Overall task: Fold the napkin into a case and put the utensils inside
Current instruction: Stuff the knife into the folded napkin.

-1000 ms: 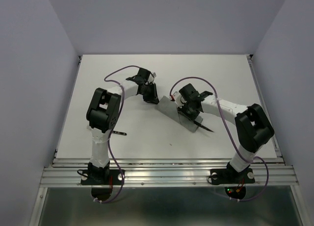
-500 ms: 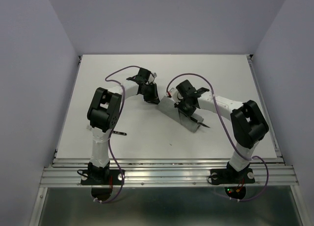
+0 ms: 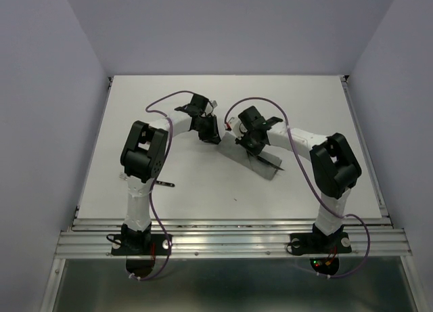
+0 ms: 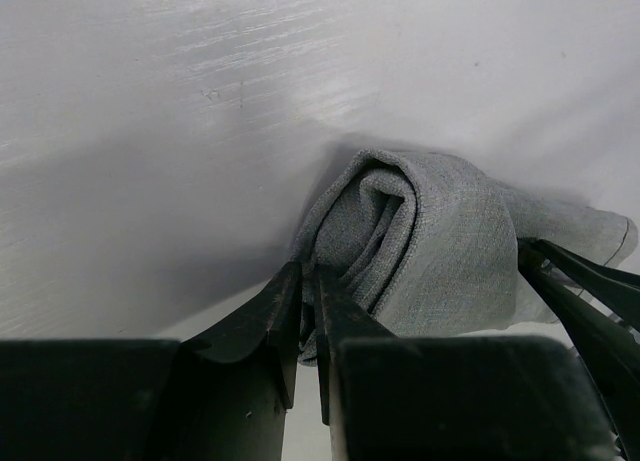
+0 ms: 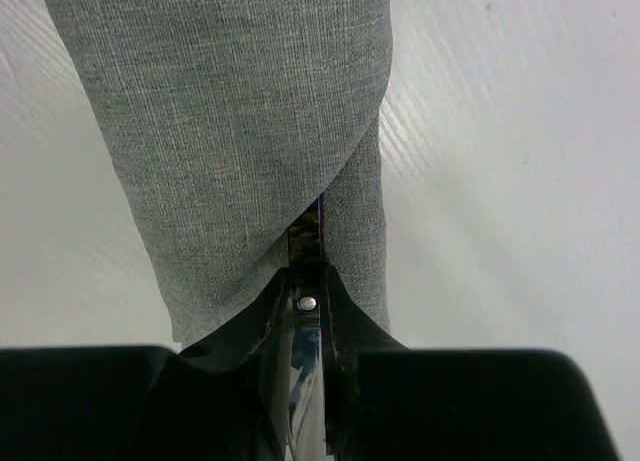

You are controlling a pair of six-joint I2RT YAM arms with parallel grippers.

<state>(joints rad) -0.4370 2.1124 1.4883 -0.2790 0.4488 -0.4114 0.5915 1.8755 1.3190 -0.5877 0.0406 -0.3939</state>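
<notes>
Folding done: the napkin is already a narrow oblong grey cloth case [image 3: 265, 170], lying slantwise on the flat white table [image 3: 169, 102]; its rolled end faces the left wrist camera [image 4: 450, 251], its overlapped flaps face the right wrist camera [image 5: 230, 111]; I judge the folding step finished.
Filling under way: a slim shiny metal utensil [image 5: 306, 303] with a rivet has its tip at the slit where the two flaps of the grey cloth case cross; how deep it goes is hidden by the cloth.
Left to do: the metal utensil is not yet fully inside; a thin dark stick-like utensil [image 3: 165, 184] lies well apart from the grey cloth case, on its near-left side, and I judge it has yet to go in; a dark sliver shows at the near-right end of the grey cloth case, but I cannot tell whether it lies in or on the cloth.
Left gripper [image 4: 308, 281]: at the far-left end of the grey cloth case; fingers almost pressed together, only a thin slit between them; they appear to nip the cloth's edge at that rolled end.
Right gripper [image 5: 307, 281]: over the middle of the grey cloth case in the overhead view [image 3: 252, 141]; fingers drawn in close, pinching the metal utensil flat between them; the fingertips touch the cloth at the slit.
</notes>
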